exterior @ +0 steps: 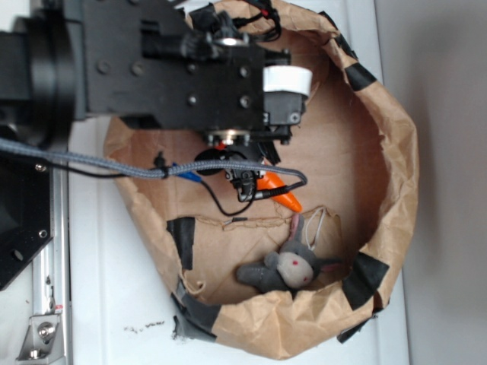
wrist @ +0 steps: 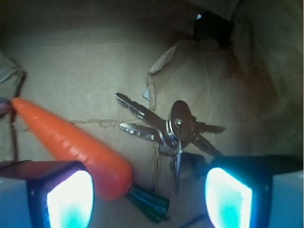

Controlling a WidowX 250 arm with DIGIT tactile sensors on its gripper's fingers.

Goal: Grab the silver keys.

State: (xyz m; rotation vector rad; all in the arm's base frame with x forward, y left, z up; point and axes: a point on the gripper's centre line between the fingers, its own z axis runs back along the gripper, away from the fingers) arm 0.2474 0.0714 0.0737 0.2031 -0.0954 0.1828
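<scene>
**Gripper over keys, nothing pinched**

Gripper (wrist: pixel 149 190) spread wide, fingers (wrist: pixel 69 199) glowing at lower left and lower right of wrist view. Silver keys (wrist: pixel 173 128) flat on brown paper floor of paper bag (exterior: pixel 396 152), fanned out on ring, between the fingers but closer to the right one, not touched. Toy carrot (wrist: pixel 71 147) just left of keys, green stem end near. Grey plush bunny (exterior: pixel 293 262) against bag's near wall, apart from both.

My exterior view looks steeply down, farther off, on the arm (exterior: pixel 152 68) over the paper bin (exterior: pixel 396 152); my wrist view peers close at its floor; both share the carrot (exterior: pixel 285 196)
</scene>
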